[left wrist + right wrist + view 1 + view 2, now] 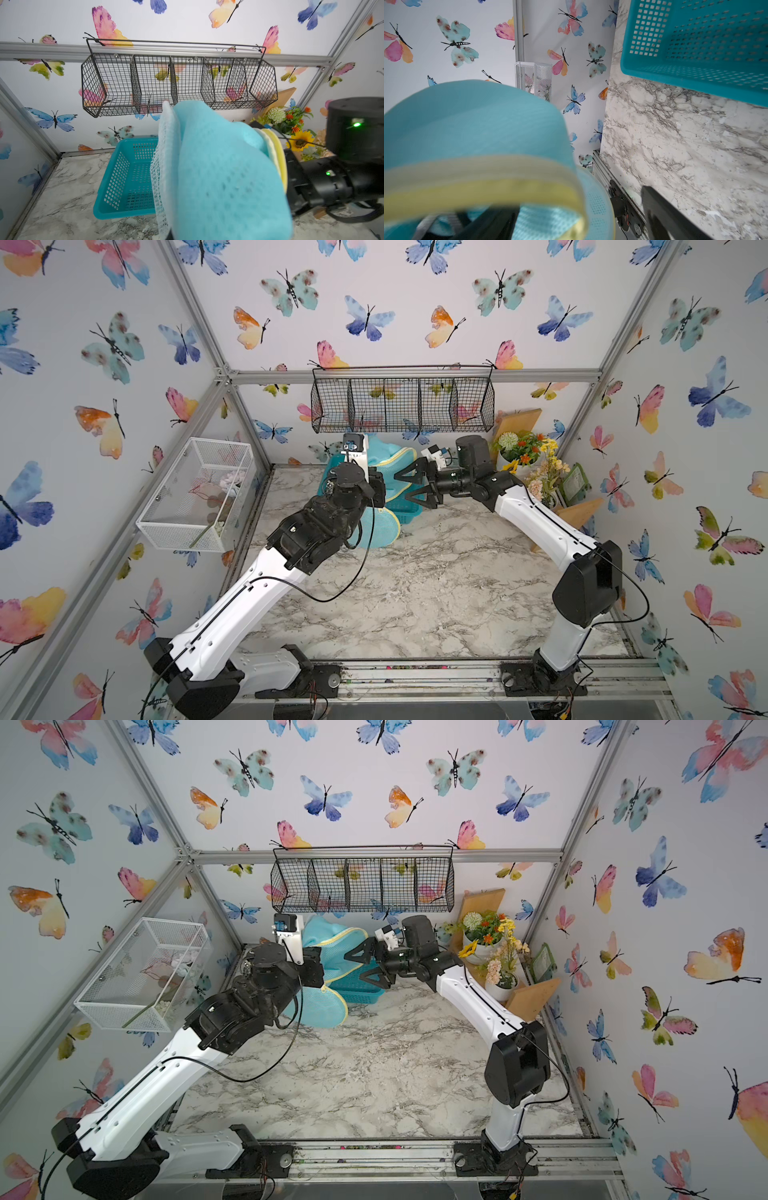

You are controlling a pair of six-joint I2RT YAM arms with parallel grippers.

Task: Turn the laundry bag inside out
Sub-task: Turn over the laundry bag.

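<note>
One laundry bag (380, 529) beside right pincer (401, 489)

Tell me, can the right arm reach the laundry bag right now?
Probably yes: the right gripper stands open right beside the laundry bag, with nothing between them.

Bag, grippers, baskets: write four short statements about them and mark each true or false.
1. The right gripper is open. True.
2. The bag lies inside the teal basket. False: the left gripper holds it up, outside the basket.
3. The teal basket stands on the table. True.
4. The wire rack stands on the table. False: it hangs on the back wall.
</note>
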